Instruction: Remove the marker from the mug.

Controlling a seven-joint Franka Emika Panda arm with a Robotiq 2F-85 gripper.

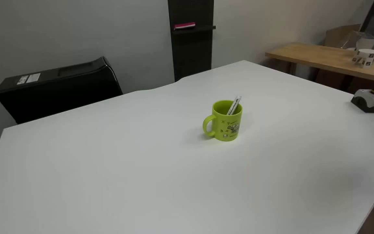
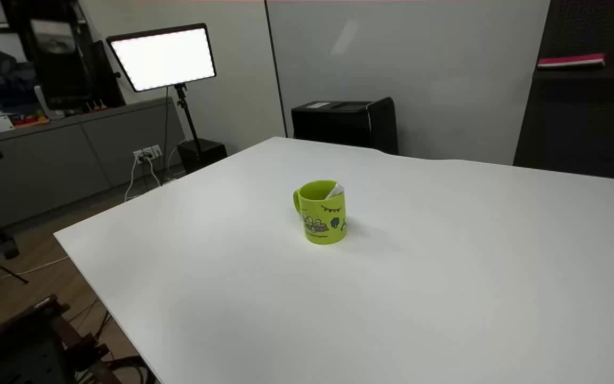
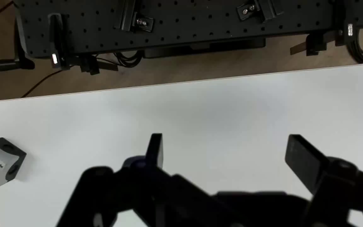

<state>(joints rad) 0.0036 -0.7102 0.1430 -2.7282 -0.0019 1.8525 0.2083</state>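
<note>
Nearest us, our pincer (image 3: 226, 148) is hanging in the lower part of the wrist view, its two dark fingers (image 3: 306, 160) standing well apart, and we are seeing the white surface (image 3: 222, 119) between them. Beyond the surface's straight edge, a strip of brown floor (image 3: 222, 66) and a black perforated plate (image 3: 187, 19) are showing. Towards the left, a grey-and-black box (image 3: 0, 164) is resting on the surface. In both exterior views we are looking at the lime-green mug (image 1: 227, 128), which is standing upright on the surface, its loop handle (image 1: 205, 125) pointing left. Our marker (image 1: 234, 105) is leaning inside the mug; its white, lettered upper end is sticking out above the rim, while the mug is hiding its lower end. Behind the surface we are seeing a black case (image 1: 63, 89) by a grey wall (image 1: 125, 32), and in an exterior view a lit lamp panel (image 2: 163, 57) is glowing on a stand (image 2: 189, 117).
</note>
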